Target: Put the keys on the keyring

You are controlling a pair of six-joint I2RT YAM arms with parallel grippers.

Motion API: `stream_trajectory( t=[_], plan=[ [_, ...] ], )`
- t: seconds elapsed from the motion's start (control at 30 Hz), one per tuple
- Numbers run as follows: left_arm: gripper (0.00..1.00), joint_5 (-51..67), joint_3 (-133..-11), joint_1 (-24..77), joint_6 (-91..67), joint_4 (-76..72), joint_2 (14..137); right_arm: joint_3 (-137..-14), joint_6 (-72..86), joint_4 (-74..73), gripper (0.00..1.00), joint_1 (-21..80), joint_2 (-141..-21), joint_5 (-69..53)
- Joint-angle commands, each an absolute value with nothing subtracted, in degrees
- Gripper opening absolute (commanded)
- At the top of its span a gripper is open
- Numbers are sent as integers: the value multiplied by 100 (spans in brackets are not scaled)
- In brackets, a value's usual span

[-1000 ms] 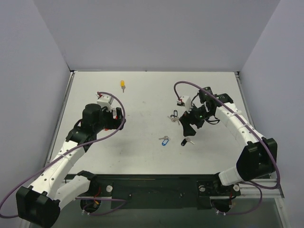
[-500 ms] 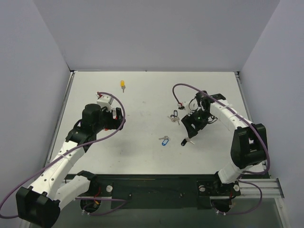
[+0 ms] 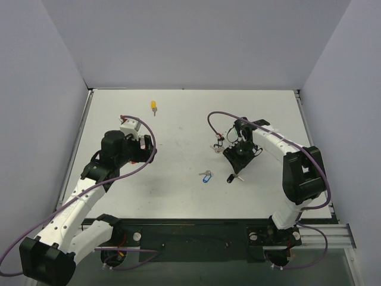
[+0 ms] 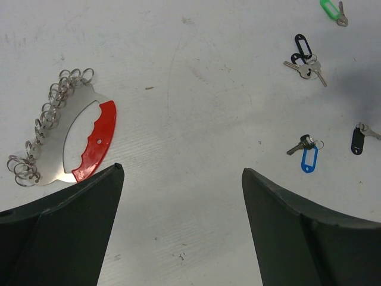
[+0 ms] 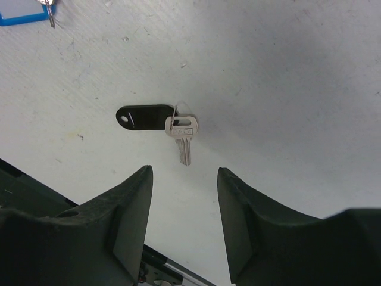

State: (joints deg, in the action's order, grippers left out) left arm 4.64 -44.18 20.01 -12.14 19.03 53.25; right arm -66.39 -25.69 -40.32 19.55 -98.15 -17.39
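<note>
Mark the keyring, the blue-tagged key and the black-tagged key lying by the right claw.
keyring (image 4: 98, 140), left wrist view, on its red arc.
blue-tagged key (image 4: 308, 161), left wrist view, on the blue tag.
black-tagged key (image 5: 143, 117), right wrist view, on the black tag.

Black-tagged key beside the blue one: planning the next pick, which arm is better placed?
Right. The right gripper has the black-tagged key just ahead of its open, empty jaws; the left gripper is far off, by the keyring.

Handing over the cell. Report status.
Left gripper open, empty, near keyring. Right gripper open, empty, over black-tagged key. Nothing blocking that key.
</note>
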Motion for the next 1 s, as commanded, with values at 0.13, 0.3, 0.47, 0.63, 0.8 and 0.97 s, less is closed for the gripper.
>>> stream_trajectory(
  t=[0.13, 0.3, 0.47, 0.63, 0.8, 0.97],
  plan=[
    [91, 598, -4447, 1916, -1143, 1696, 5221, -6785, -2646, -4245, 45, 1907, -9800, -1907],
    [91, 633, -4447, 1881, -1160, 1696, 5186, -6803, -2496, -4166, 44, 1872, -9896, -1934],
    [91, 668, -4439, 1872, -1160, 1687, 5159, -6768, -2268, -4008, 41, 1925, -10019, -1732],
    [91, 685, -4430, 1863, -1160, 1688, 5159, -6776, -2022, -3833, 36, 2004, -10151, -1539],
    [90, 703, -4438, 1854, -1169, 1670, 5150, -6776, -1846, -3700, 34, 2083, -10257, -1407],
    [90, 721, -4430, 1837, -1169, 1679, 5150, -6785, -1819, -3691, 33, 2258, -10362, -1477]
  ],
)
